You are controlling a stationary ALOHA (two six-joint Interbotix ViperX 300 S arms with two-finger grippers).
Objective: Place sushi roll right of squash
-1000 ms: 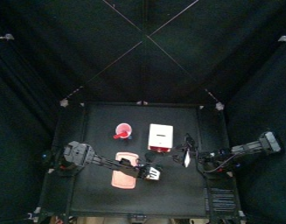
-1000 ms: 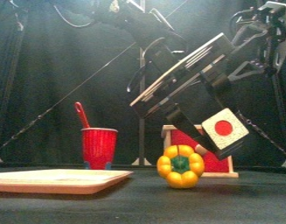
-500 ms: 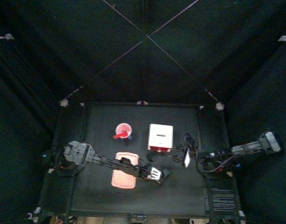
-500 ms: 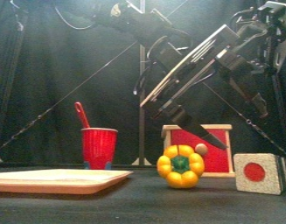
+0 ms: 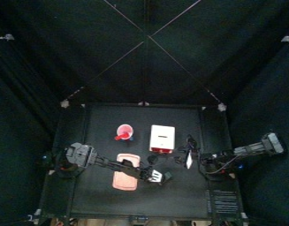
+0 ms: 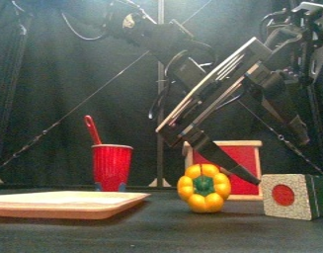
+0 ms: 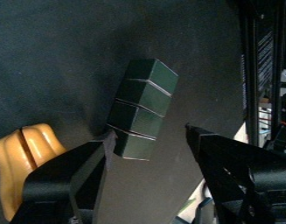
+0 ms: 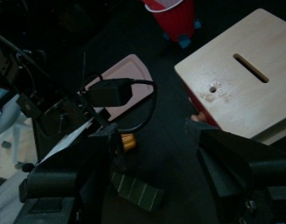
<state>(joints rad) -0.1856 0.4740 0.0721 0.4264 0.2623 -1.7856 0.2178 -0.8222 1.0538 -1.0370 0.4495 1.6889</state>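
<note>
The sushi roll (image 6: 294, 196) rests on the table beside the squash (image 6: 203, 188), released beneath the left gripper's (image 7: 151, 171) spread jaws.

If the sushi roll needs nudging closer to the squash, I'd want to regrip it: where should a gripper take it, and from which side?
Take the sushi roll across its two dark flat sides, coming from above. It stands on the table as a blocky piece, its white face with the red centre toward the front, apart from the squash, so there is room for jaws on both sides.

sushi roll (image 6: 294, 196) sits flat on the table, red centre facing front, just right of the yellow-orange squash (image 6: 203, 188), seemingly not touching.
</note>
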